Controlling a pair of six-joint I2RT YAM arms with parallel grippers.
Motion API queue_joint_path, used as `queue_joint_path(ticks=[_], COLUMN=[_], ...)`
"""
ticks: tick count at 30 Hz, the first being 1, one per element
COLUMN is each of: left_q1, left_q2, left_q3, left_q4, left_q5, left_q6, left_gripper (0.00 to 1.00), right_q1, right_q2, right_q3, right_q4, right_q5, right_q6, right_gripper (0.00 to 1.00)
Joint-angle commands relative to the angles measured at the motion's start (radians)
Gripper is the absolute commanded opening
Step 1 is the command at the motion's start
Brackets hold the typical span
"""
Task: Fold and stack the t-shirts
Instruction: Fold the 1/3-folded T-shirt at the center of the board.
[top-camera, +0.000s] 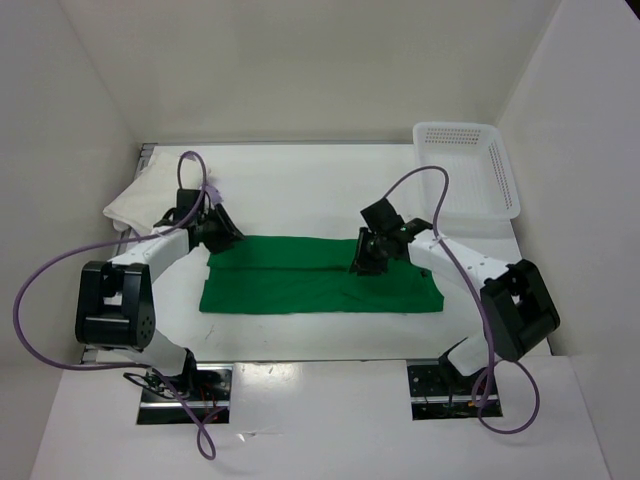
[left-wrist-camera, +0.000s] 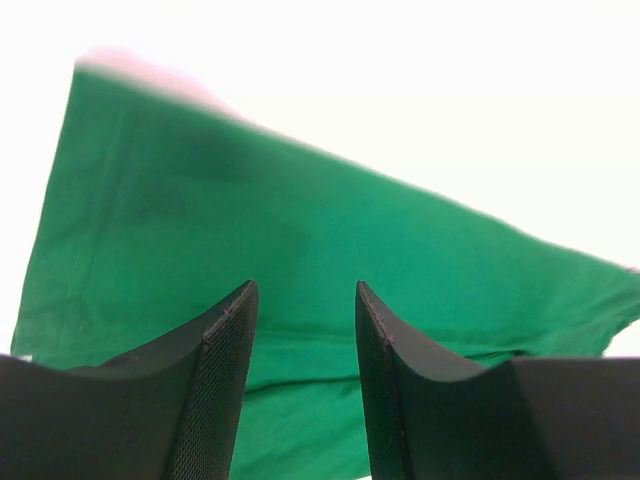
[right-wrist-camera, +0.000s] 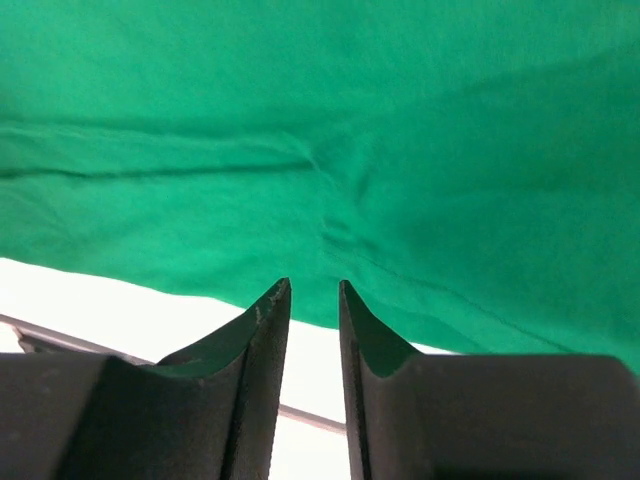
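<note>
A bright green t-shirt lies flat mid-table, folded into a long band with a crease running lengthwise. My left gripper hovers over its far left corner, open, with only green cloth showing beyond the empty gap between the fingers. My right gripper is above the band's middle right part. Its jaws stand a little apart with nothing between them, tips near the shirt's edge. A white t-shirt lies bunched at the table's far left, behind the left arm.
A white perforated plastic basket stands at the back right corner. White walls enclose the table on three sides. Purple cables loop from both arms, the left one out past the table's left edge.
</note>
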Motion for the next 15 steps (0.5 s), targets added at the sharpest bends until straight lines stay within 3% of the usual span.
queue_joint_path(ticks=[1,6,11,15], left_q1=[-0.004,-0.004,-0.004,0.070], left_q2=[-0.036,-0.013,0.005,0.033], left_q3=[0.064,0.029,-0.052,-0.066], left_q4=[0.008,0.008,0.028,0.028], left_q5=[-0.017,0.015,0.006,0.030], left_q6=[0.029,0.029,0.009,-0.002], left_gripper=[0.51,0.51,0.51,0.51], right_q1=[0.001,0.001,0.001,0.001], right_q2=[0.003,0.040,0.008,-0.039], right_q3=[0.057,-0.045,-0.104,-0.101], right_q4=[0.023,0.137,0.124,0.055], right_q5=[0.046,0.011,0.060,0.135], right_q6=[-0.010,0.045,0.046,0.023], right_gripper=[0.31,0.17,0.17,0.21])
